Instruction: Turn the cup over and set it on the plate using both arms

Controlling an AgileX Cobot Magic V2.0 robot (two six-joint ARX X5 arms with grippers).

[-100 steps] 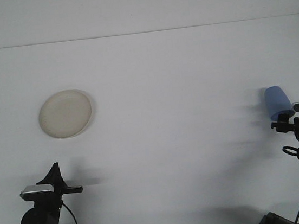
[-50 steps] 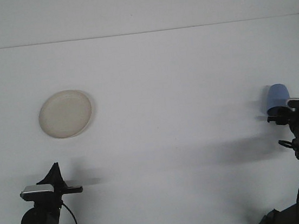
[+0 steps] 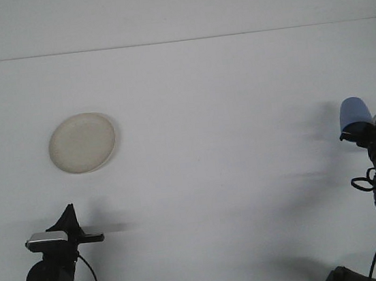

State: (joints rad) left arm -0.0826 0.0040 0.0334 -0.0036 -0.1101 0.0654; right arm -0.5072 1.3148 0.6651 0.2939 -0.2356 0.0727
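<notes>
The blue cup (image 3: 353,112) sits at the far right, up off the bench (image 3: 213,178), closed end up and tipped a little left. The right end effector (image 3: 356,135) is shut on its lower rim, its arm rising from the bottom right corner. The left end effector (image 3: 70,216) rests low at the left, and I cannot tell how open it is. The plate (image 3: 82,142) lies flat, well apart.

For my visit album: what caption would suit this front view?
Right gripper lifts a blue cup at the table's right edge; cream plate waits far left, left gripper idle.

Single front view, behind both arms, facing forward over table (image 3: 213,178)
</notes>
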